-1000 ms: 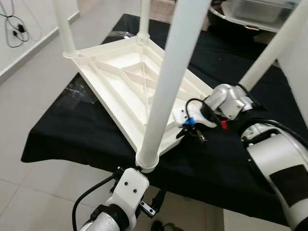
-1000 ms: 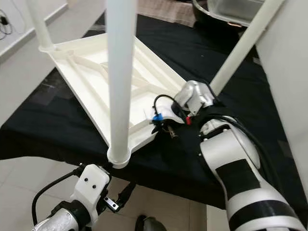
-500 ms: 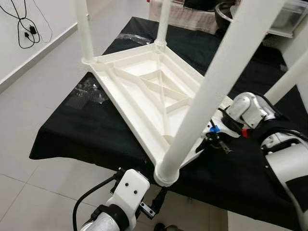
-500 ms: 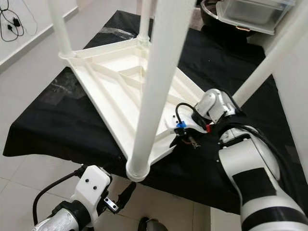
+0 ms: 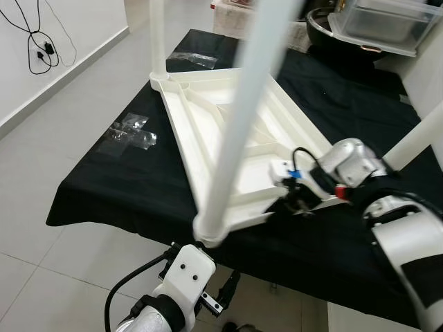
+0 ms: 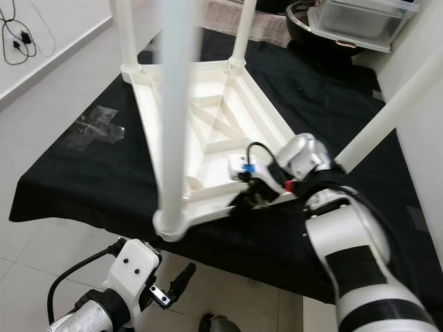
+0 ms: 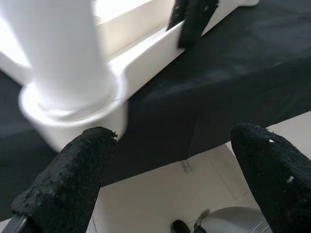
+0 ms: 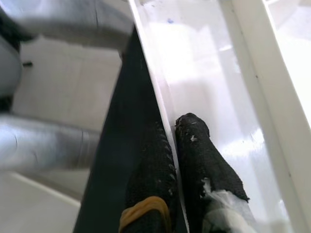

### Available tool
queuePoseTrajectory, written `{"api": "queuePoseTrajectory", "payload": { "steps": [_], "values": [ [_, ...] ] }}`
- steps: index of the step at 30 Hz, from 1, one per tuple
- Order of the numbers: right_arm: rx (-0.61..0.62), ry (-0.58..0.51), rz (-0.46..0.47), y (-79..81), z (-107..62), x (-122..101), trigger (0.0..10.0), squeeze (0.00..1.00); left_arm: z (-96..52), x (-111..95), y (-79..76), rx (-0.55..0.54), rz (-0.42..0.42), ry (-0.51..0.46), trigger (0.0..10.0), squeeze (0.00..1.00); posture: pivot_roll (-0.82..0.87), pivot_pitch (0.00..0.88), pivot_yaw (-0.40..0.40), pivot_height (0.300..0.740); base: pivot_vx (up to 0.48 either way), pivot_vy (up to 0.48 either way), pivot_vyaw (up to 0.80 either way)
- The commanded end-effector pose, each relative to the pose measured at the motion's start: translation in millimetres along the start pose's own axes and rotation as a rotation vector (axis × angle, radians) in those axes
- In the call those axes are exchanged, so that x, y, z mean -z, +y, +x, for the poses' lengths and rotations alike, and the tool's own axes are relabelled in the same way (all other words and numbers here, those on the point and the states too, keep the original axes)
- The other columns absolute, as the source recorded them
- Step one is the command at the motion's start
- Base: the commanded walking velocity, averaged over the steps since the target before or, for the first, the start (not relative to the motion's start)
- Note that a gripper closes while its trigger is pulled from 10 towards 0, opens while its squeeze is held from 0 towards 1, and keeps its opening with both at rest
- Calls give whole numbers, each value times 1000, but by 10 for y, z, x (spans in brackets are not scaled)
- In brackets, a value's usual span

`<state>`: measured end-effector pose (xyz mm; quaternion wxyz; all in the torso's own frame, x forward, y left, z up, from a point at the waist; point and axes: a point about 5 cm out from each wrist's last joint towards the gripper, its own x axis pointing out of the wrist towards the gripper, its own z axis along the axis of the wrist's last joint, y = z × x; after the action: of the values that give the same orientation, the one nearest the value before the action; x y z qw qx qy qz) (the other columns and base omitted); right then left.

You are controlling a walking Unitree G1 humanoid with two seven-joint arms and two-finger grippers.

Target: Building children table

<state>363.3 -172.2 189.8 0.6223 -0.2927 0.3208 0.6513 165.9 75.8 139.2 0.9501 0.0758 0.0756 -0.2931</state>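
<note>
Item: upturned white plastic children's table, legs up, on black-clothed bench. Our right gripper pinches its near rim; our left gripper gapes unladen below its corner.

Black-draped table on a pale tiled floor

A table under a black cloth carries the upturned white children table — its ribbed underside faces up and its legs rise out of view — lying toward the near edge, one corner overhanging. Beside it, on the robot's left, lies a crumpled clear plastic wrapper; another sits near the far edge. Light floor tiles surround the table.
</note>
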Motion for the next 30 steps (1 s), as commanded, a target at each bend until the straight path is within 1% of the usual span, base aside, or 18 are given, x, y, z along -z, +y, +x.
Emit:
{"api": "queuePoseTrajectory", "payload": {
  "steps": [1,4,5,6,8,9,10,12,15,19,20,22,24,25,27,29,30],
  "values": [
    [3,-41,53,17,-20,58,0,0,-7,38,-27,16,1,16,10000,0,86,121,-126,740,0,0,0],
    [-2,-39,47,21,4,49,0,0,-7,38,-25,15,0,16,10000,0,86,121,-126,740,0,0,0],
    [11,-43,80,2,24,13,0,0,-7,37,-22,15,0,15,10000,0,82,123,-124,740,0,0,0],
    [11,-43,80,2,24,13,0,0,-7,37,-22,15,0,15,10000,0,82,123,-124,740,0,0,0],
    [82,-63,150,-56,58,-71,0,0,-6,38,-18,14,0,14,10000,0,80,123,-125,740,0,0,0],
    [82,-63,150,-56,58,-71,0,0,-6,38,-18,14,0,14,10000,0,80,123,-125,740,0,0,0],
    [119,-76,185,-81,77,-104,0,0,-5,37,-17,14,-1,13,10000,0,74,122,-125,740,0,0,0],
    [154,-102,222,-94,111,-162,0,0,-1,38,-18,15,-2,15,10000,0,74,122,-125,740,0,0,0],
    [176,-120,235,-106,128,-200,0,0,7,38,-17,17,-2,14,10000,0,74,123,-122,740,0,0,0],
    [280,-175,344,-169,113,-294,0,0,14,37,-12,14,1,12,10000,0,76,123,-124,740,0,0,0],
    [289,-184,366,-175,117,-299,0,0,14,35,-11,12,2,11,10000,0,74,124,-122,740,0,0,0],
    [289,-184,366,-175,117,-299,0,0,14,35,-11,12,2,11,10000,0,74,124,-122,740,0,0,0],
    [310,-195,415,-172,141,-316,0,0,12,32,-9,9,2,9,10000,0,75,124,-124,740,0,0,0],
    [310,-195,415,-172,141,-316,0,0,12,32,-9,9,2,9,10000,0,75,124,-124,740,0,0,0],
    [343,-221,474,-153,219,-381,0,0,10,32,-9,9,0,10,10000,0,71,124,-121,740,0,0,0],
    [350,-239,501,-112,288,-440,0,0,10,33,-9,11,-2,11,10000,0,71,124,-121,740,0,0,0],
    [350,-239,501,-112,288,-440,0,0,10,33,-9,11,-2,11,10000,0,71,124,-121,740,0,0,0]
  ]
}}
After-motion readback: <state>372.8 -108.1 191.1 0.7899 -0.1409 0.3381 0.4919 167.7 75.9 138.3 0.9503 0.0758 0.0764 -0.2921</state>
